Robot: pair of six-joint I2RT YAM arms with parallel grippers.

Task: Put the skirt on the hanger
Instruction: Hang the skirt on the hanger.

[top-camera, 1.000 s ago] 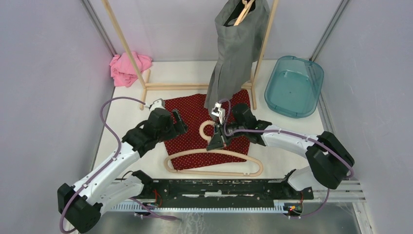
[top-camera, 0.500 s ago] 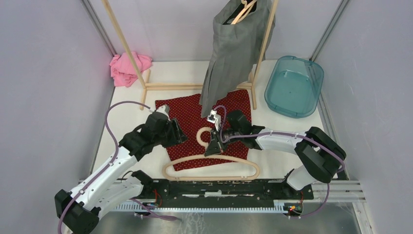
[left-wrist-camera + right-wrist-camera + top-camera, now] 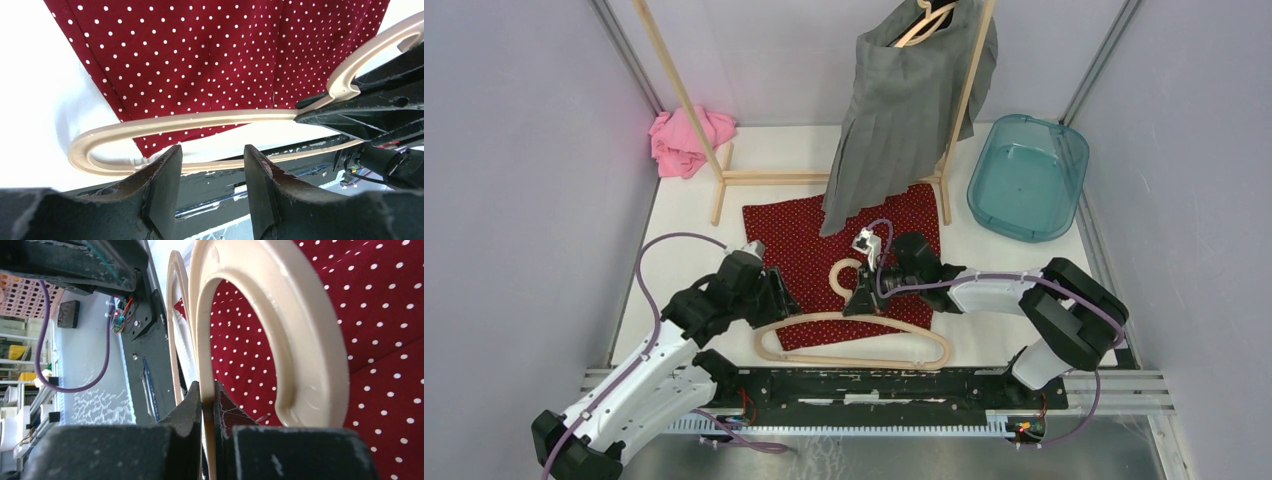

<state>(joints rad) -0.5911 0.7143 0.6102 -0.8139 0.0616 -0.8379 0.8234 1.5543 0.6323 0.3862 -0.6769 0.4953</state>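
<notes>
skirt [image 3: 809, 250]: dark red with white dots, it lies spread flat on the white table [image 3: 684, 250] in the middle of the top view, its lower edge toward the arms. nearest of all, along the bottom of that frame, runs the black base rail [image 3: 854, 385] that carries both arms. just beyond it lies the beige hanger [image 3: 200, 119], held in the air above the skirt's lower part. its long lower bar hangs over bare table below the hem, and its hook points up the frame over the dotted cloth. the left gripper [image 3: 210, 155] is at the hanger's left end, by the skirt's lower left corner. its fingers [image 3: 160, 185] stand apart, with table and the hanger's lower bar showing in the gap and nothing seen pinched between them. the right gripper [image 3: 207, 395] is clamped on the hanger's thin edge at the base of the hook, near the centre of the frame. farther up, the foot of a wooden rack [image 3: 774, 177] crosses the table just above the skirt's top edge. a grey pleated garment [image 3: 894, 110] hangs from the rack, its hem over the skirt's upper right part. a pink cloth [image 3: 686, 138] lies bunched at the upper left, and a clear teal tub [image 3: 1029, 175] stands at the upper right.
</notes>
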